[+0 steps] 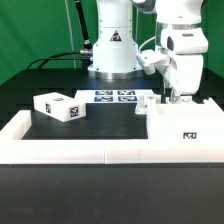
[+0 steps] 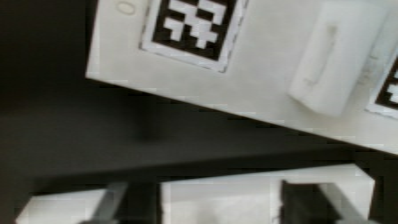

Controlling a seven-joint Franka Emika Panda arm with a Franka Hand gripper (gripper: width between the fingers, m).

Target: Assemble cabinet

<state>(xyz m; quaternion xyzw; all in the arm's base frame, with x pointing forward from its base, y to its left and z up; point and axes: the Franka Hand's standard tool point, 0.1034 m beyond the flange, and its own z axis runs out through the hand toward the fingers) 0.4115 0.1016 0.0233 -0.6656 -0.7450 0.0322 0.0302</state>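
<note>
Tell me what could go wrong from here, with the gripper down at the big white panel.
1. The gripper sits near the far edge of the large cabinet panel, not its middle; a grasp there may let it tilt or slip.
2. The panel lies close to the border rail; a drag could jam it there.
3. The marker board lies beside the panel; sliding that way may ride onto it.

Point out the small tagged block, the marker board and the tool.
small tagged block [image 1: 60,107]: exterior view, middle of the block.
marker board [image 1: 115,97]: exterior view, middle of its tagged surface.
tool [image 1: 181,96]: exterior view, midway between its fingertips.
</note>
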